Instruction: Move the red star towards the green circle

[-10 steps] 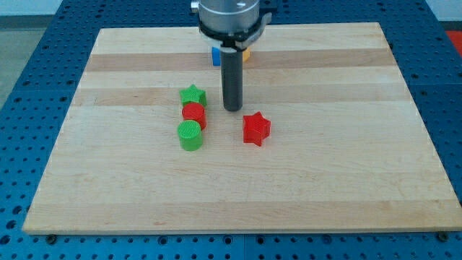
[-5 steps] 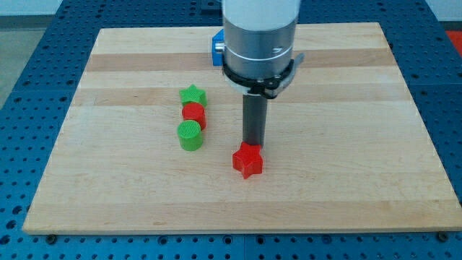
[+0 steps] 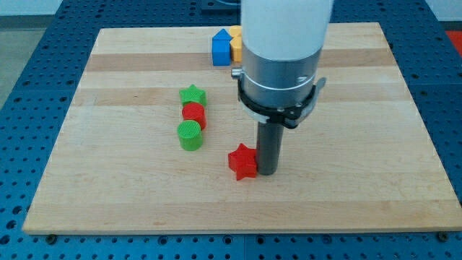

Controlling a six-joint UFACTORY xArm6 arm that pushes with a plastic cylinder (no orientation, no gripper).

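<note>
On the pale wooden surface (image 3: pixel 346 195), my tip (image 3: pixel 266 172) touches the red star's (image 3: pixel 242 161) right side; there are no jaws. Left and farther: green circle (image 3: pixel 190 135), red cylinder (image 3: pixel 193 114), green star (image 3: pixel 192 94). Blue block (image 3: pixel 220 47) and yellow block (image 3: pixel 235 45) sit farthest, blue perforated bench (image 3: pixel 29 43) around.

Single view: high, angled down from board (image 3: pixel 108 188) front edge, whole board visible.

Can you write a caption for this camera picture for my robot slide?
My tip touches the red star's right side, with the green circle up-left of it.
</note>
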